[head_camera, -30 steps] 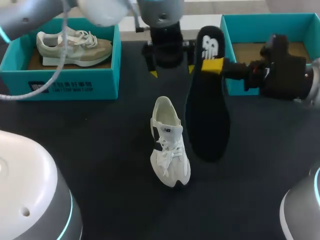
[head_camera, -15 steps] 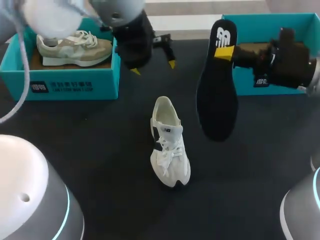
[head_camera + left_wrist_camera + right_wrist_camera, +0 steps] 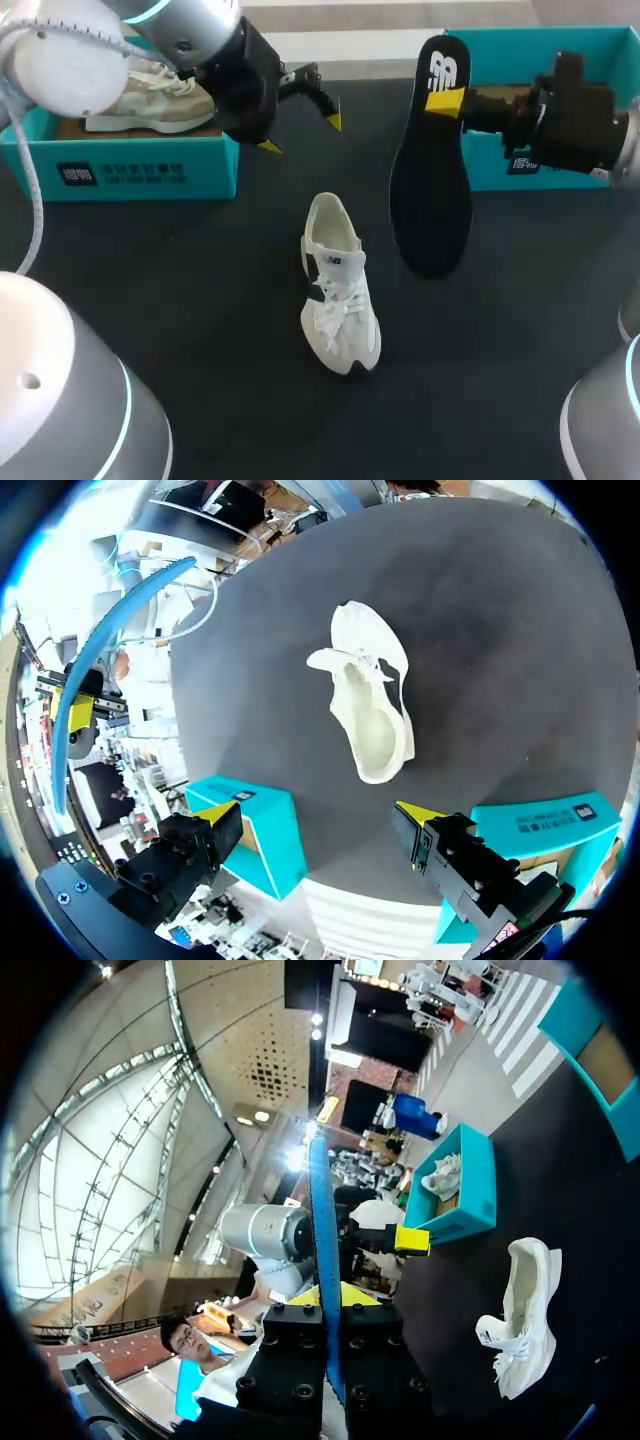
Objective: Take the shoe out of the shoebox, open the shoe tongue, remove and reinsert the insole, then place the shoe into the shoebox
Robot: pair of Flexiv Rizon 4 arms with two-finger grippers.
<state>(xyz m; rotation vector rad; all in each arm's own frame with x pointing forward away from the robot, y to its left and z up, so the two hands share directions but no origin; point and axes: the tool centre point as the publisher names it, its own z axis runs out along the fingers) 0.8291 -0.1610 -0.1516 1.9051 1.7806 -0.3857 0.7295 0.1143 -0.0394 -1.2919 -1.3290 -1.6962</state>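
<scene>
A white shoe (image 3: 338, 288) lies on the dark table, toe toward the front; in the left wrist view the white shoe (image 3: 368, 698) sits ahead of the fingers. My right gripper (image 3: 446, 101) is shut on the heel end of a black insole (image 3: 431, 175), which hangs in the air to the right of the shoe. The right wrist view shows the insole (image 3: 321, 1240) edge-on between the fingers of the right gripper (image 3: 338, 1296). My left gripper (image 3: 301, 133) hovers open and empty behind the shoe, beside the left box, as the left gripper (image 3: 315, 815) shows in its wrist view.
A teal shoebox (image 3: 130, 168) at the back left holds a beige shoe (image 3: 150, 98). A second teal shoebox (image 3: 481, 170) at the back right shows a bare cardboard floor, partly hidden by my right arm.
My left arm has swung from behind the shoe toward the left box, its gripper staying open. My right arm has carried the insole a little right and away from the shoe.
</scene>
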